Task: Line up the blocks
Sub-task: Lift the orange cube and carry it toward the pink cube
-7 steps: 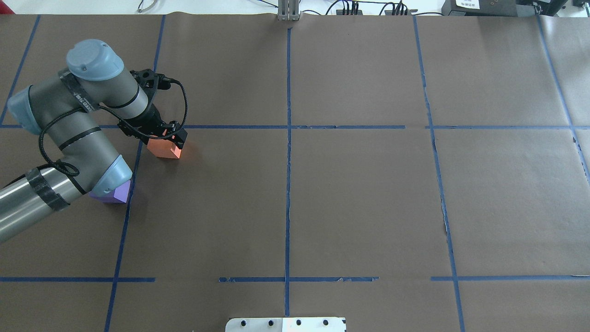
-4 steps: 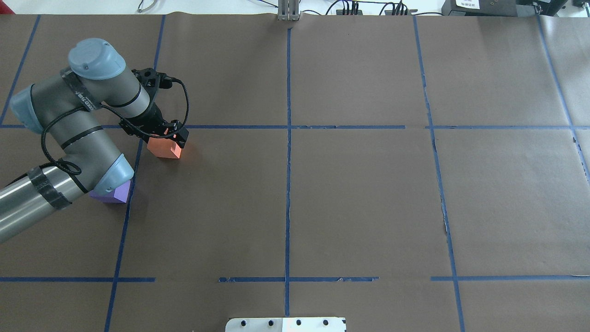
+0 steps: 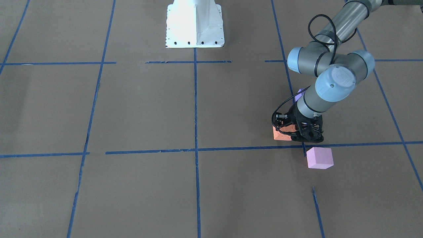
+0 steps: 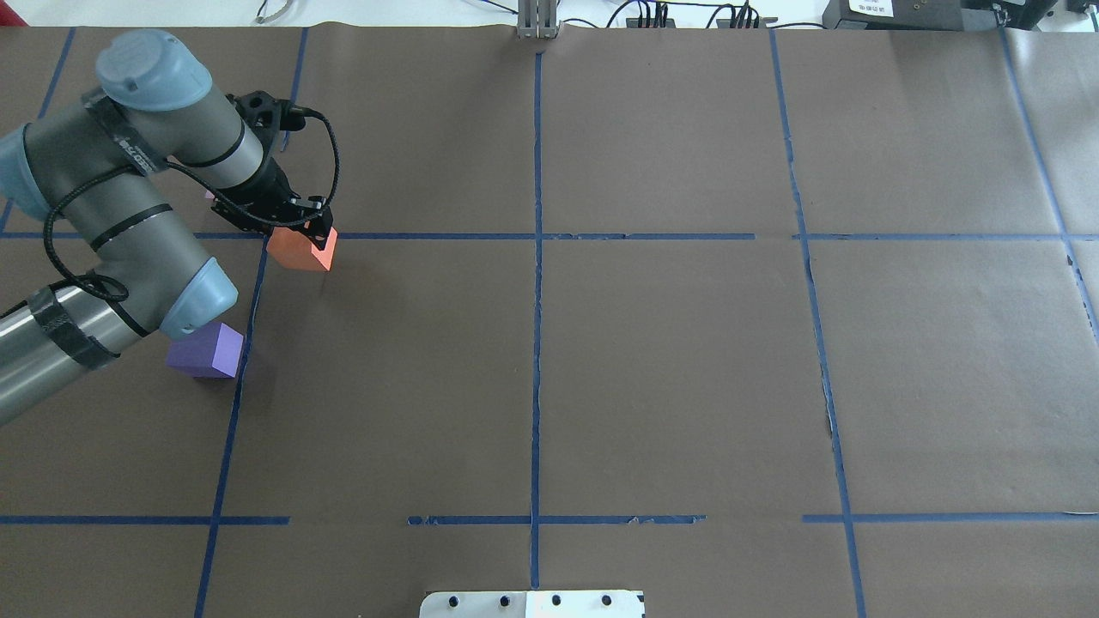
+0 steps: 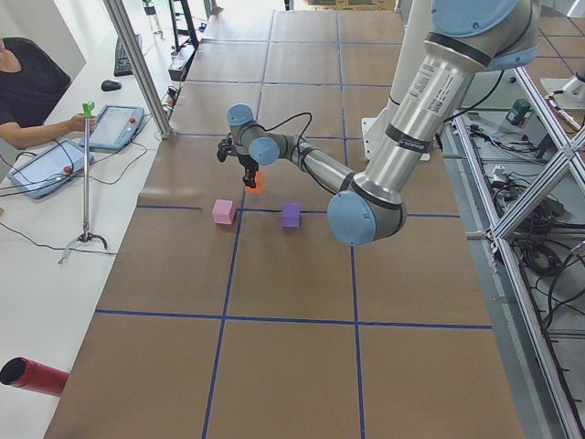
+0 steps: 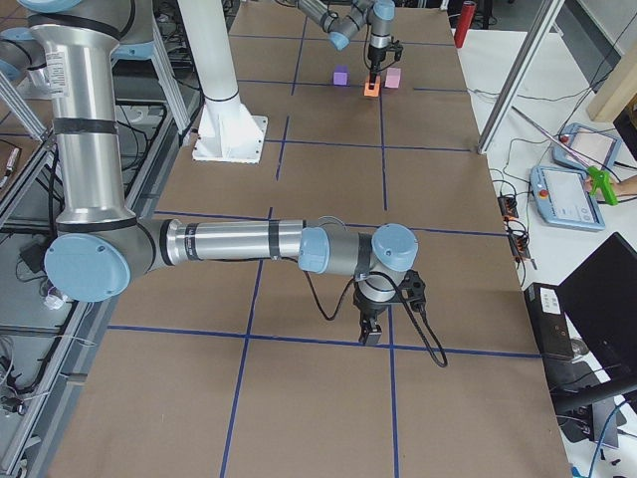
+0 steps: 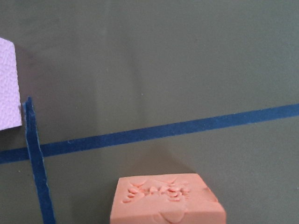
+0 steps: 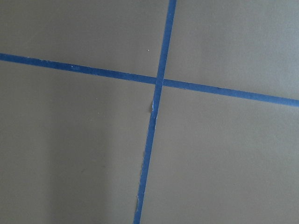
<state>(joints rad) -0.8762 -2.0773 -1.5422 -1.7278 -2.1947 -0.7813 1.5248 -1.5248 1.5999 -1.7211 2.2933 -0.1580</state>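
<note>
Over the brown-papered worktop (image 4: 670, 369), my left gripper (image 4: 305, 232) was clamped on the orange block (image 4: 300, 251), held seemingly just clear, to bring it into line with the pink block (image 3: 319, 158) and purple block (image 4: 206, 350) nearby. Overhead, the arm nearly hid the pink one, and I couldn't tell whether the right gripper (image 6: 370, 327) was open.

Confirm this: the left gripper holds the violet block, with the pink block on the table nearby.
Wrong block. The left gripper holds the orange block; the violet block sits free on the table, as the overhead view shows. The pink block is indeed on the table nearby.
</note>
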